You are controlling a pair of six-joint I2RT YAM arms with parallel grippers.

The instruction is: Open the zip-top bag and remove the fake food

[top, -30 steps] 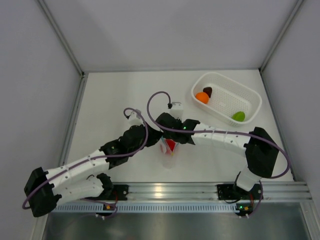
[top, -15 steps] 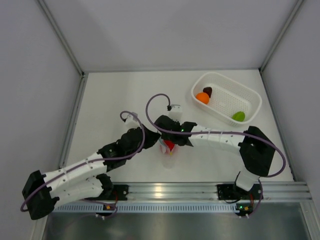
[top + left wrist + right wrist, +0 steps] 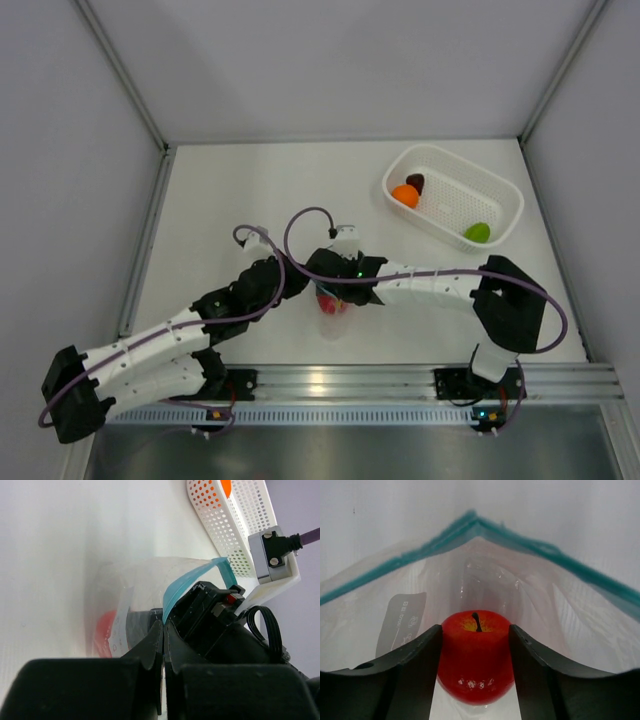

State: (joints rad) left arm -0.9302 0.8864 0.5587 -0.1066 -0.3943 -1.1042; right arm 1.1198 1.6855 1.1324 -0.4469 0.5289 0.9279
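Top view: you see L gripper (image 3: 303,288) and R gripper (image 3: 336,294) meeting at the zip-top bag (image 3: 336,318), mid-table, front. Red apple (image 3: 329,299) inside it.
Basket (image 3: 503,192): far right; holds orange ball (image 3: 404,195), maroon piece (image 3: 416,182), green piece (image 3: 477,232).
L wrist: L gripper (image 3: 163,630) clenched on the bag's teal zip strip (image 3: 190,577).
R wrist: R fingers (image 3: 415,670) inside bag, one each side of apple, touching it. Can't tell if they're squeezing.

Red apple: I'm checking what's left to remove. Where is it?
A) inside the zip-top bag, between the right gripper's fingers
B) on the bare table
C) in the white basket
A: the right wrist view shows the red apple inside the open zip-top bag, flanked by the right gripper.
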